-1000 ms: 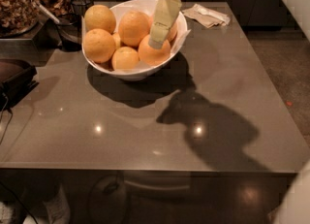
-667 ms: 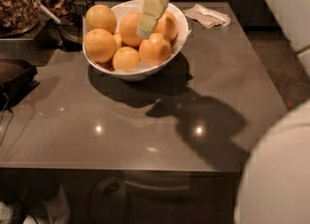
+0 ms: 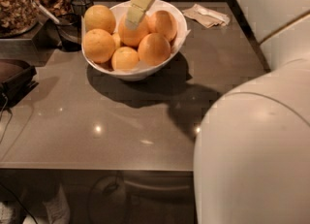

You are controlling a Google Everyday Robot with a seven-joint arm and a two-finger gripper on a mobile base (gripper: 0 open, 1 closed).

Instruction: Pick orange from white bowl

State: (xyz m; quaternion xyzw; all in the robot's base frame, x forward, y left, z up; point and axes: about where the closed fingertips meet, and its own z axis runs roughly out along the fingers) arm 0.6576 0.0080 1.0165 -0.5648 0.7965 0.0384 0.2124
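The white bowl [image 3: 177, 41] stands at the back middle of the grey table and holds several large oranges. One orange [image 3: 136, 33] lies in the bowl's middle, right under my gripper [image 3: 131, 23]. My gripper comes down from the top edge, yellowish and tilted, with its tip touching or just above that orange. Other oranges lie at the back left [image 3: 100, 18], the left [image 3: 99, 45], the front [image 3: 125, 58], the front right [image 3: 154, 49] and the back right [image 3: 165, 23].
A crumpled napkin [image 3: 208, 15] lies to the right of the bowl. A black cup [image 3: 68, 30] and containers of dried food [image 3: 15, 5] stand at the back left. A dark object [image 3: 14, 78] sits at the left edge. My white arm casing [image 3: 256, 145] fills the right foreground.
My gripper has moved left from the bowl's right side to above its middle orange. The white arm casing has swung in and now covers the right foreground.
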